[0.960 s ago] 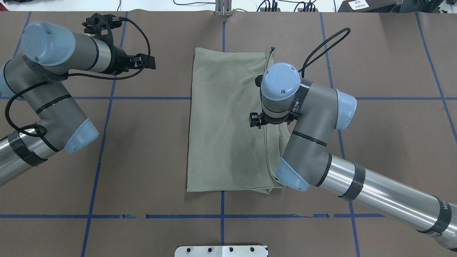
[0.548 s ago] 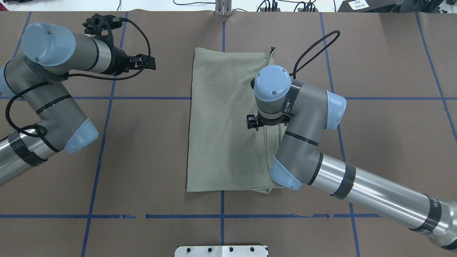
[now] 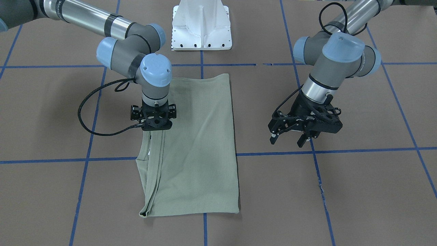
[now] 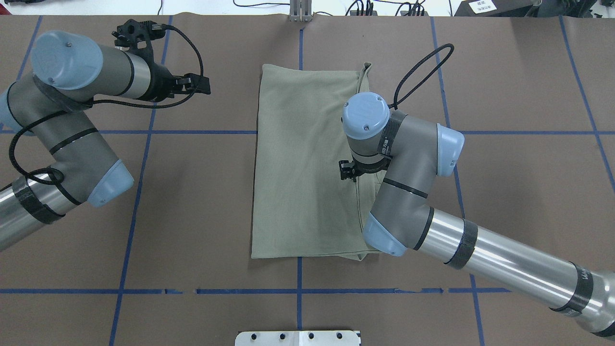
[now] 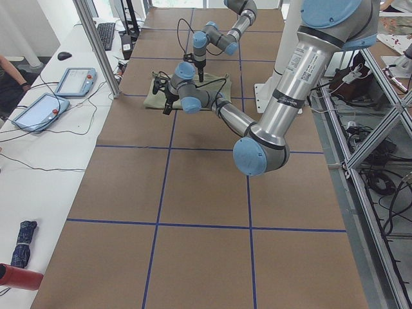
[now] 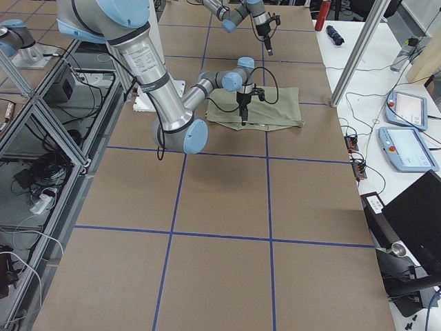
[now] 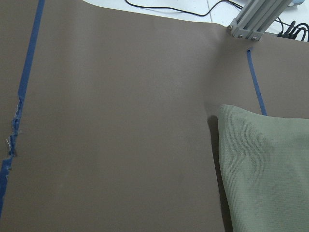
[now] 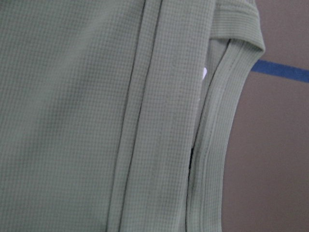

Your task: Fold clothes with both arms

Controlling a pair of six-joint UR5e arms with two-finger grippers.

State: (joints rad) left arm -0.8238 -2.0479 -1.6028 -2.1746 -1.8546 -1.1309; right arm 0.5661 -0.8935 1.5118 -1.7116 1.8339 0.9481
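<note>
Shirt: You see the sage-green shirt (image 4: 307,163) folded into 1 long rectangle. It lies flat on the brown table (image 4: 192,216), straight out from the white pedestal base (image 3: 201,25).

Neckline: The ribbed neckline (image 8: 212,145) curves along the shirt's layered edge, on the right-arm side of the base. A small white fleck shows inside it.

Right gripper: The right gripper (image 3: 154,128) points straight down over that layered edge, out from the base. Its fingers are spread, but you cannot tell whether they touch cloth.

Left gripper: The left gripper (image 3: 287,140) hangs over bare table on the left-arm side of the base, well apart from the shirt. Its 2 fingers are spread and hold nothing.
</note>
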